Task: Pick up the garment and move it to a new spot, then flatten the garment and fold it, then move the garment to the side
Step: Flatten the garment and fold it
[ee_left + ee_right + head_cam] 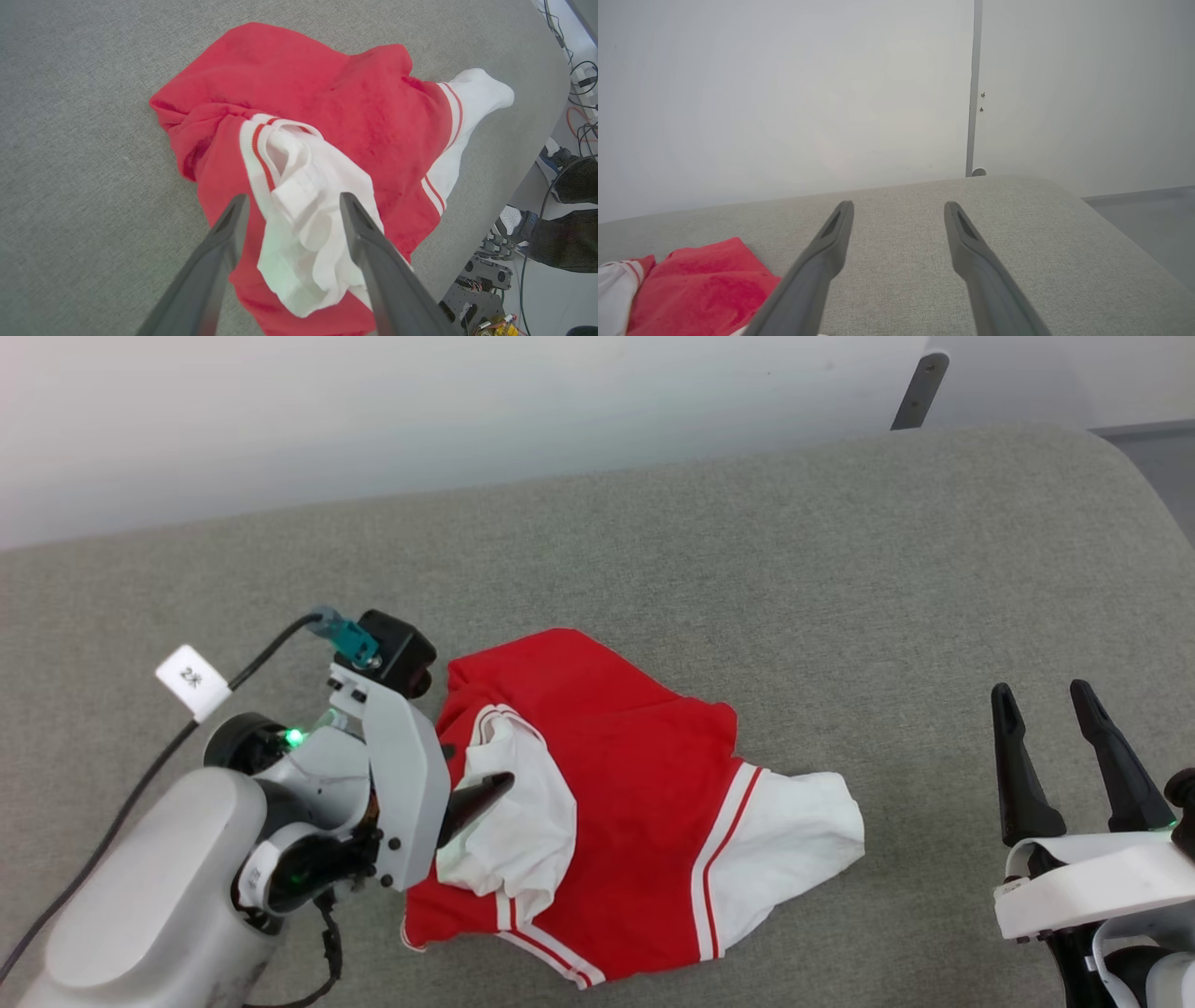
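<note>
The garment [644, 775] is a bright red shirt with white sleeve ends and red-and-white stripe bands, lying crumpled on the grey cushion. One white sleeve is folded over its left part and the other sticks out at the right. My left gripper [493, 791] is over that left part, turned toward the shirt. In the left wrist view the left gripper [293, 199] is open, its two fingers on either side of the bunched white sleeve [308, 205] of the garment [327, 93]. My right gripper [1055, 751] stands open at the lower right, well clear of the shirt. In the right wrist view the right gripper [899, 205] has nothing between its fingers, and the garment [700, 280] lies at the lower left.
The grey upholstered surface [794, 551] spreads wide behind and to the right of the shirt, with a white wall and a dark post [920, 392] beyond it. A cable with a white tag [191, 679] trails from my left arm. Past the cushion's edge are cables and a person's legs [560, 233].
</note>
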You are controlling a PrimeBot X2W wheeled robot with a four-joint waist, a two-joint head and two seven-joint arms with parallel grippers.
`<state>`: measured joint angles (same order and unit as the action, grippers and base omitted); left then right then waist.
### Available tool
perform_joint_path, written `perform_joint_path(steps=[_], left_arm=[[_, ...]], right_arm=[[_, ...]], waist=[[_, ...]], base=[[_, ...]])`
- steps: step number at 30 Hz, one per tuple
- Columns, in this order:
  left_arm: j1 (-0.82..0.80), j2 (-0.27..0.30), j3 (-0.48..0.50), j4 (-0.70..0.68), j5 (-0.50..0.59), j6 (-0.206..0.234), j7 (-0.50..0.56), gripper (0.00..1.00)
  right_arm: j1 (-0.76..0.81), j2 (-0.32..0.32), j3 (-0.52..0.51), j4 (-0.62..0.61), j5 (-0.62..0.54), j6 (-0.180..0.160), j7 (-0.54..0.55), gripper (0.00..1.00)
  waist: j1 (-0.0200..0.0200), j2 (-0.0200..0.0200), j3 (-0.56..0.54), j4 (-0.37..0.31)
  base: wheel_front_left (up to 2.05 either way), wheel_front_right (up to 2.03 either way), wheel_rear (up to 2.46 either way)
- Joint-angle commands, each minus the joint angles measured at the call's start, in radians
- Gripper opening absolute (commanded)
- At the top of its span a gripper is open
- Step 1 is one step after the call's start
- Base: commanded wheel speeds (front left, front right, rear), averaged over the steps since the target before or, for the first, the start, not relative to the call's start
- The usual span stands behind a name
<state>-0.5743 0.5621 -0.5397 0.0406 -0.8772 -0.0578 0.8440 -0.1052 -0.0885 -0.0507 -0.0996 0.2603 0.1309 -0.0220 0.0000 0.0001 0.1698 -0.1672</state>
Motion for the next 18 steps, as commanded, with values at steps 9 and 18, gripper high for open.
perform_joint_path(steps=[9,18], left_arm=[[-0.016,-0.007,-0.008,0.032,-0.022,-0.017,0.011,0.0],[-0.022,0.015,0.001,0.001,-0.034,0.008,0.046,0.0]], right_arm=[[0.007,0.003,-0.001,-0.005,-0.013,0.0,0.001,1.0],[0.012,0.004,-0.007,-0.003,-0.016,0.0,0.0,1.0]], waist=[[0.0,-0.0001,0.011,-0.002],[0.0,-0.0001,0.005,0.011]], base=[[0.0,0.0,0.0],[0.0,0.0,0.0]])
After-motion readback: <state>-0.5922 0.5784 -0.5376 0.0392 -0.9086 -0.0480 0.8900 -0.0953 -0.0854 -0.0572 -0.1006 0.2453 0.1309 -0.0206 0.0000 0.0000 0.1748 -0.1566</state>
